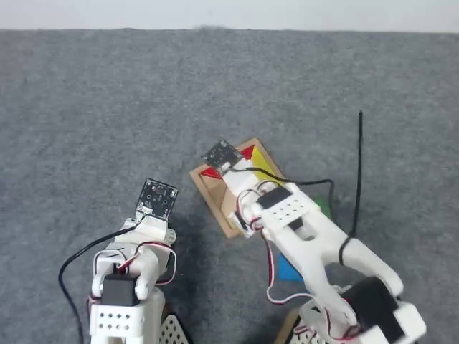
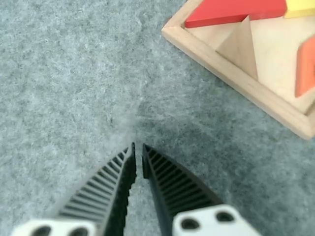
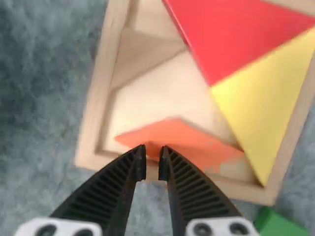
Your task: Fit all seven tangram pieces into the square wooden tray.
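Observation:
The square wooden tray (image 1: 209, 201) lies mid-table, under my right arm (image 1: 308, 229). It holds a red triangle (image 3: 236, 29), a yellow triangle (image 3: 266, 108), a plain wooden triangle (image 3: 142, 59) and an orange piece (image 3: 192, 142) near one wall. My right gripper (image 3: 151, 163) is shut, its tips just above the orange piece's edge and the tray wall (image 3: 96, 98). My left gripper (image 2: 138, 158) is shut and holds nothing, over the grey carpet beside a corner of the tray (image 2: 221, 73).
A green piece (image 1: 324, 209) and a blue piece (image 1: 288, 269) lie on the carpet outside the tray, partly under the right arm. A black cable (image 1: 358, 165) runs past the tray's right side. My left arm (image 1: 136, 265) stands at the front left.

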